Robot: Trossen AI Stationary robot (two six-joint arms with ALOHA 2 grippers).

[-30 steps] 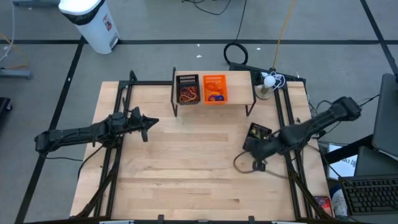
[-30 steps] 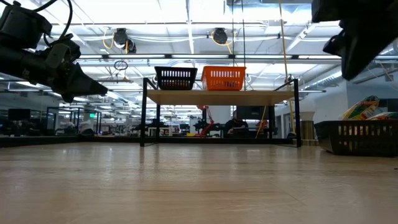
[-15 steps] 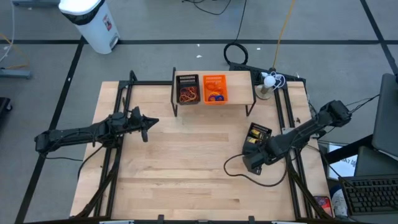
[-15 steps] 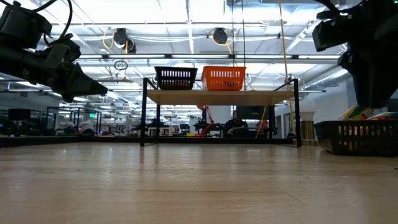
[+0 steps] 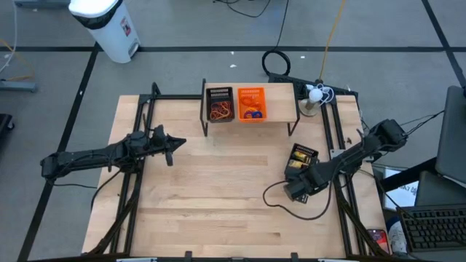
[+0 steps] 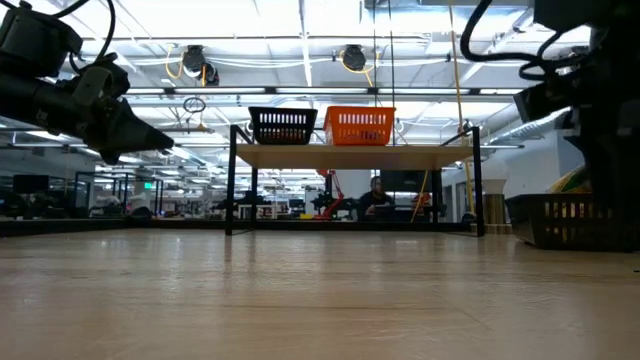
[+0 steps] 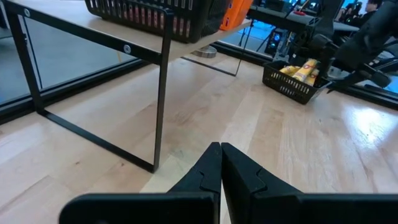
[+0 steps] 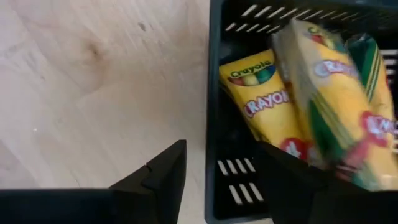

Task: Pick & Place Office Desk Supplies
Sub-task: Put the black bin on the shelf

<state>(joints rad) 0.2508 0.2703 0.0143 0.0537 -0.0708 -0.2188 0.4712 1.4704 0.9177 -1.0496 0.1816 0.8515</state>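
A black basket (image 5: 302,156) holding yellow crayon packets (image 8: 261,102) stands on the table at the right. My right gripper (image 8: 217,177) hangs open above the basket's edge (image 8: 214,93) and points down. One finger (image 8: 283,177) is over the basket's inside and the other (image 8: 158,177) is over the bare table; I see no touch. On a small shelf (image 5: 251,118) at the far side, a black basket (image 5: 219,105) holds rubber bands and an orange basket (image 5: 251,104) holds small rings. My left gripper (image 7: 221,165) waits shut at the left, clear of the table.
The shelf's thin black legs (image 7: 163,93) stand ahead of my left gripper. A loose cable loop (image 5: 280,198) lies beside my right arm (image 5: 349,156). Black frame rails (image 5: 131,182) run along both table sides. Bare wood (image 5: 218,189) lies at the middle and near side.
My right gripper has sunk toward the basket with the yellow packets and tipped from slanting to pointing nearly straight down. The cable loop beside it has shifted with the arm.
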